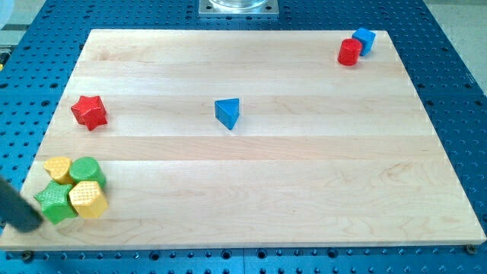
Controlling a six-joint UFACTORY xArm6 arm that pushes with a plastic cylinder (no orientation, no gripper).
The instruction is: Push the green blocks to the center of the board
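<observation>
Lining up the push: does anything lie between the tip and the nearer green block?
Nothing: in the camera view my tip sits right beside the green block at its lower left; bare board between.

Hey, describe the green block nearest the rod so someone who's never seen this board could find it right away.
Start at the wooden board and go to its corner at the view's bottom left, where four blocks sit packed together. The one you want is the green block at the cluster's lower left, right beside my tip. The other green block sits higher and to the right, and the remaining two are yellow.
</observation>
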